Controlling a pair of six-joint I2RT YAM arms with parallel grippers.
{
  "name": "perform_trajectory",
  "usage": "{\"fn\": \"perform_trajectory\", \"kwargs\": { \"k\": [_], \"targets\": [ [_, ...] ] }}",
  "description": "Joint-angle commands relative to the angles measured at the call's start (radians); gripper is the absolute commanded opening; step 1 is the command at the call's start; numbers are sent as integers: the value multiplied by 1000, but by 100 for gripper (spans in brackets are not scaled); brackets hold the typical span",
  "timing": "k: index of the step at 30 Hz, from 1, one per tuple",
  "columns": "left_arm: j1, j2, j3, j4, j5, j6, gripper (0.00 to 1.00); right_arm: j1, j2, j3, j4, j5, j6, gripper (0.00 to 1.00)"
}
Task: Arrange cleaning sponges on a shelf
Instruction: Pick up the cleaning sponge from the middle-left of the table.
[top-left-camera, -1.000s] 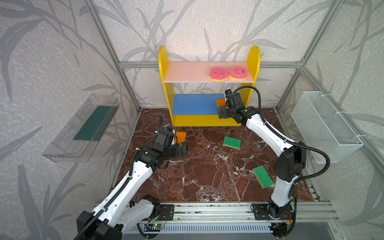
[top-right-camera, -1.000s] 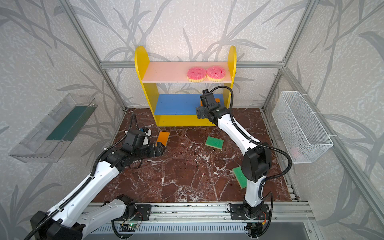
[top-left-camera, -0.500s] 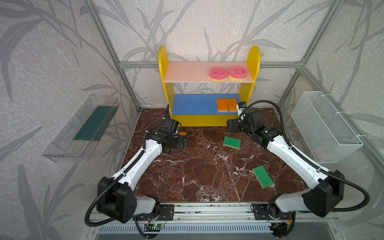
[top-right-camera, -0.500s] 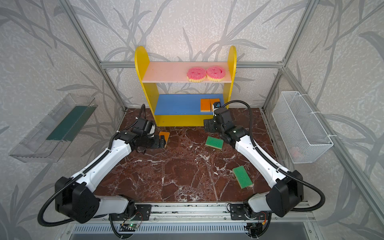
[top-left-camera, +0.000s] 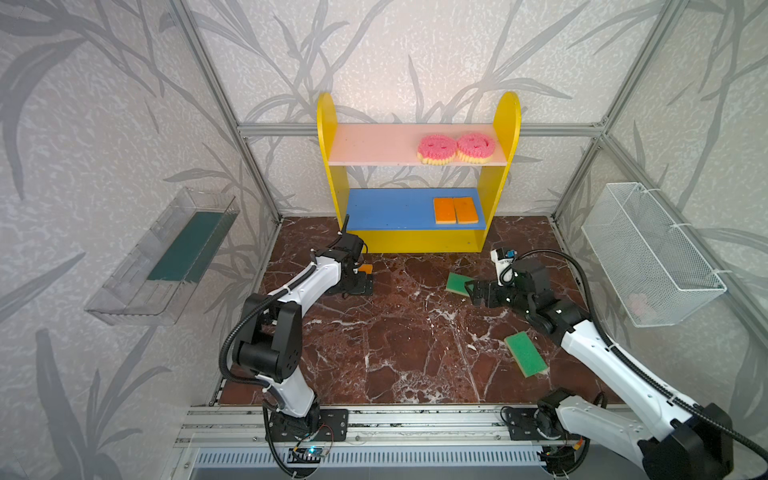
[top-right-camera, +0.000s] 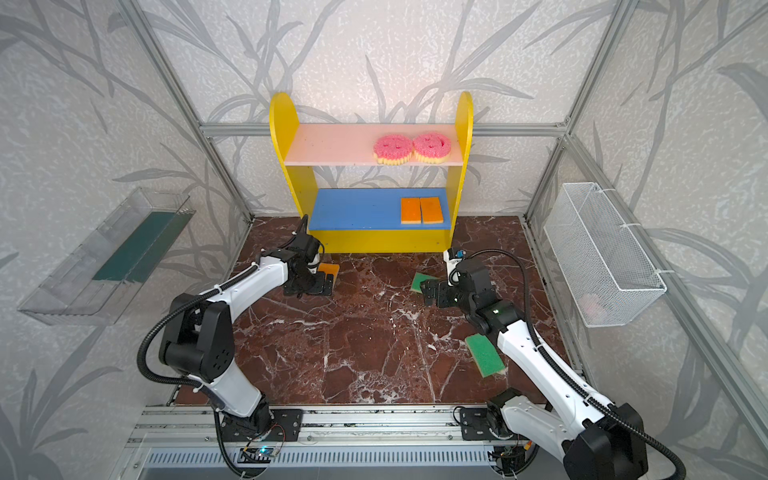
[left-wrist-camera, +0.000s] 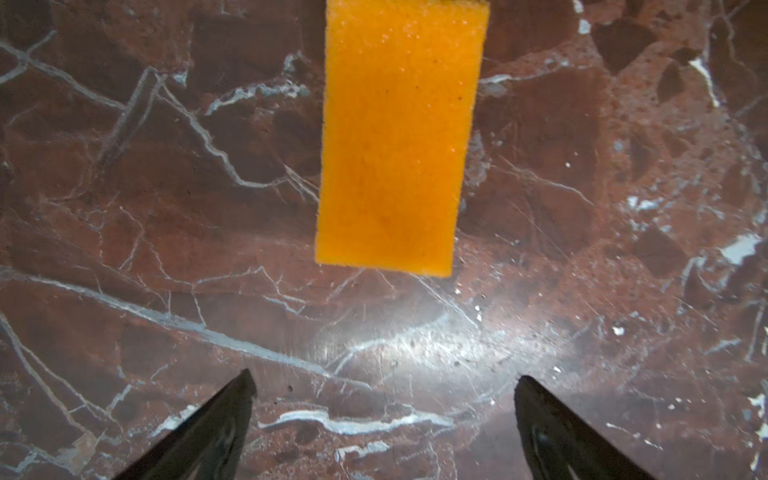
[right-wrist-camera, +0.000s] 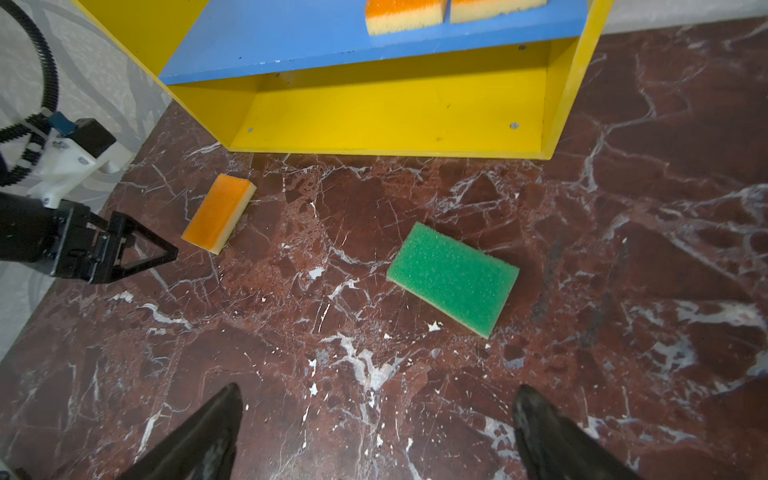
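The shelf (top-left-camera: 415, 245) stands at the back. Two pink smiley sponges (top-left-camera: 436, 147) lie on its pale pink board, and two orange sponges (top-left-camera: 455, 210) lie side by side on the blue board. A third orange sponge (left-wrist-camera: 395, 137) lies flat on the marble floor, just ahead of my open left gripper (left-wrist-camera: 384, 382), apart from its fingers. My right gripper (right-wrist-camera: 378, 392) hangs open and empty a little short of a green sponge (right-wrist-camera: 453, 276). In a top view, another green sponge (top-left-camera: 525, 354) lies beside the right arm.
A clear plastic tray with a dark green liner (top-left-camera: 166, 257) hangs on the left wall. A white wire mesh basket (top-left-camera: 648, 253) hangs on the right wall. The arms' metal rail (top-left-camera: 415, 419) runs along the front edge.
My right gripper has pulled back from the blue board, leaving a second orange sponge there, and dropped toward the green sponge. The left gripper has dropped, just short of the floor's orange sponge.
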Motion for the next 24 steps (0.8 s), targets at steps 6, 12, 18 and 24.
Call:
{"fn": "perform_trajectory", "kwargs": {
  "k": [6,12,18,24],
  "targets": [
    [17,117,65,36,3,62,99,-38,35,-50,94,-150,53,99],
    [20,193,110,42,1,79,99,-39,68,-54,107,-155,56,99],
    [33,242,136,49,-4,91,98,-38,66,-57,99,-139,48,99],
    [43,264,148,84,-3,86,94,-38,70,-56,92,-137,45,99]
  ]
}}
